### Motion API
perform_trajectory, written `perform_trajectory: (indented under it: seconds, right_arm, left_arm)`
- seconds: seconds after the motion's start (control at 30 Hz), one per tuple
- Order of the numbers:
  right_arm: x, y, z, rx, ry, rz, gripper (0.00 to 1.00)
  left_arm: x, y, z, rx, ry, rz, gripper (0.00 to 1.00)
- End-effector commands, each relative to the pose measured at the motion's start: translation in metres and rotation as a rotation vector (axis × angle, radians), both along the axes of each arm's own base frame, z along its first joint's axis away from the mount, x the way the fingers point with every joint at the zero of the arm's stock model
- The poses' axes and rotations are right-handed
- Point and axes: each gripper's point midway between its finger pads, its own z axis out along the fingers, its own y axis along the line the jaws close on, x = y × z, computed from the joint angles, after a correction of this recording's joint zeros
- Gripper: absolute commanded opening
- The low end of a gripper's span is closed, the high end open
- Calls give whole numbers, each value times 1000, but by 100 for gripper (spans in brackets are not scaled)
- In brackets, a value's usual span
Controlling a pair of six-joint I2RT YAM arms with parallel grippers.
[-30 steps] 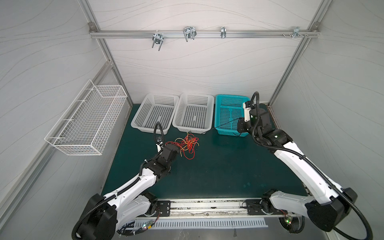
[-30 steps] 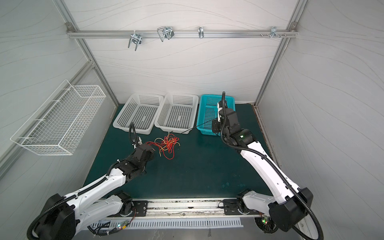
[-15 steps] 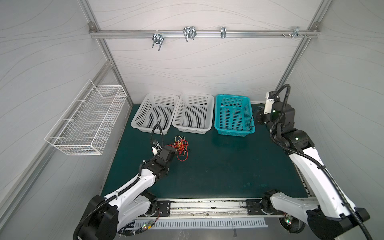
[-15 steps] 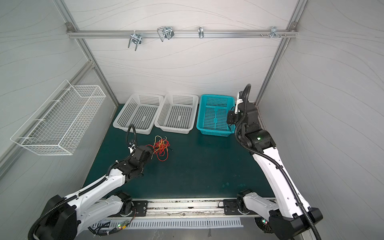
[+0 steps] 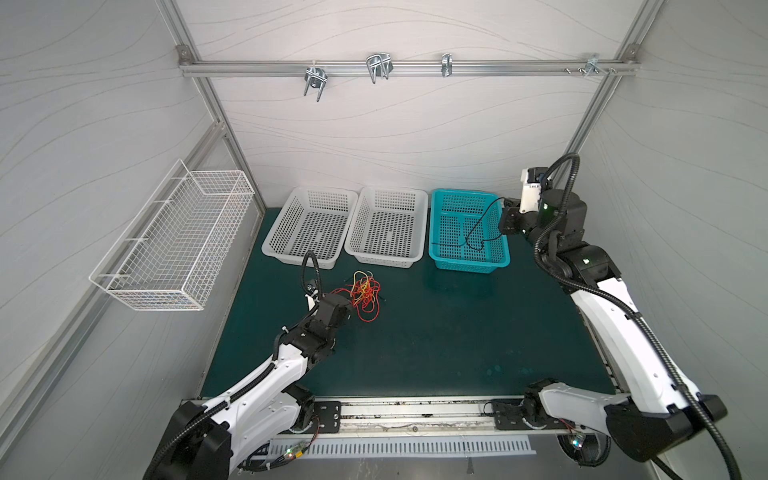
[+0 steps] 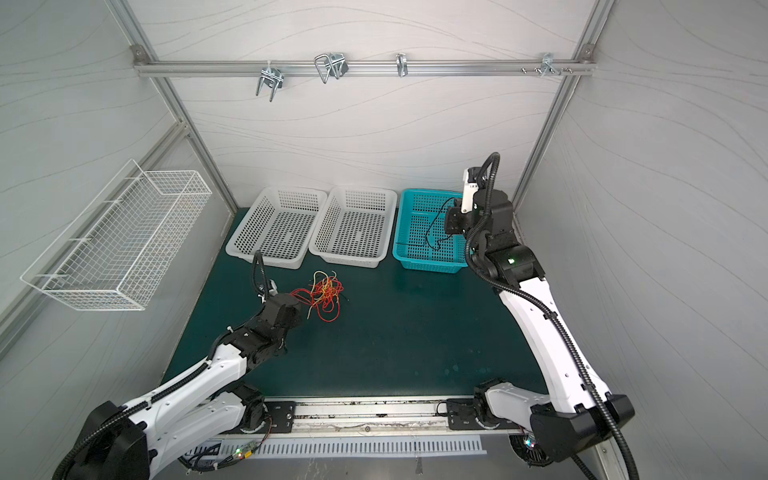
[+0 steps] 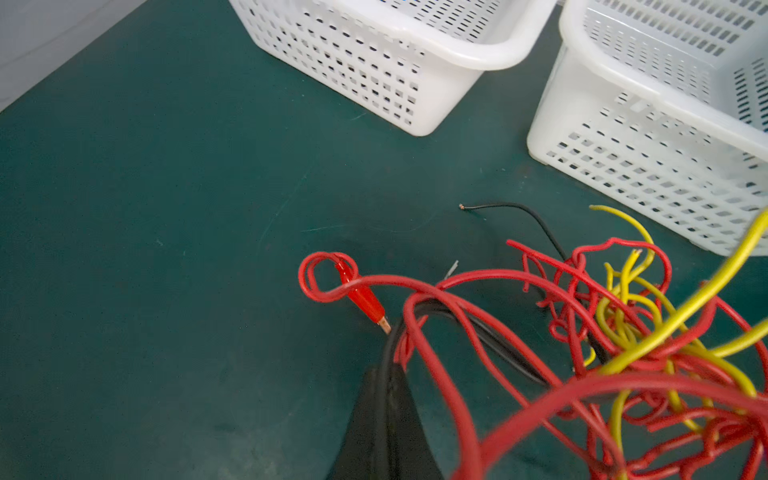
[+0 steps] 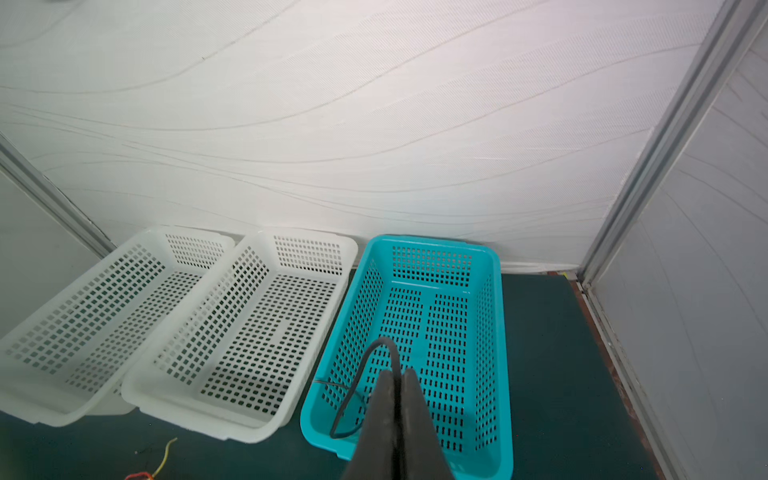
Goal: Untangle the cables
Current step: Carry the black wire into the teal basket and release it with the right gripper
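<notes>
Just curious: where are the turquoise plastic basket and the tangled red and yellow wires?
turquoise plastic basket [image 5: 467, 262]: a top view, front wall
tangled red and yellow wires [image 5: 365, 292]: a top view, middle

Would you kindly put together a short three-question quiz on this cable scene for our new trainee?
1. The black cable pinched in the right claw hangs into which basket? A) the far-left white one B) the middle white one C) the teal basket
2. True or false: the left claw stands open, clear of the tangle on the mat.
3. Fill in: the tangle is mostly red and ____ wires.
Key: 1 C; 2 false, it is shut on strands of the tangle; 3 yellow.
</notes>
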Motion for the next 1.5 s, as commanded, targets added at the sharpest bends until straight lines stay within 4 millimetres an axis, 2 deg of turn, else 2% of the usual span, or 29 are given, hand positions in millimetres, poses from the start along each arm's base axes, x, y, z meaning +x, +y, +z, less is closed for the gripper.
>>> perform_trajectory:
  seconds: [0.0,0.1,0.2,0.33,0.43,0.53,0.6,0.73,0.83,0.97,1.07,1.13,1.2,1.27,1.47]
  right_arm:
    - [11,10,43,20,-123,41,0]
    - [26,17,54,19,-153,46,0]
    - [42,19,57,13,-174,30,0]
    - [67,20,37,-13,-164,-14,0]
    - [86,22,4,-28,-119,-24,0]
    - [108,23,-44,-15,-33,-19,0]
    - [122,17,-78,20,44,-29,0]
    - [141,16,-142,46,178,-37,0]
    - [146,21,-187,38,285,-35,0]
    - [150,18,-243,17,417,-73,0]
    - [150,17,-276,-13,516,-88,0]
    - [149,13,-290,-36,583,-101,0]
    - [147,12,-296,-56,620,-104,0]
    - [144,11,-292,-67,627,-101,4]
    - [130,18,-255,-82,584,-25,26]
  left_arm:
    - [12,-10,14,-38,-57,-32,0]
    - [12,-12,13,-44,-55,-36,0]
    - [15,-20,13,-59,-56,-79,0]
    - [20,-50,20,-115,-80,-241,0]
    - [22,-66,26,-151,-93,-323,0]
    - [23,-75,30,-172,-99,-365,0]
    - [22,-84,33,-191,-101,-415,0]
    - [20,-104,38,-231,-97,-520,0]
    - [20,-110,39,-240,-86,-543,0]
    - [25,-115,37,-251,-66,-547,0]
    - [28,-118,38,-251,-52,-552,0]
    - [29,-119,36,-246,-44,-555,0]
    - [30,-118,34,-240,-39,-544,0]
    - [30,-115,32,-235,-37,-526,0]
    - [30,-108,28,-218,-27,-490,0]
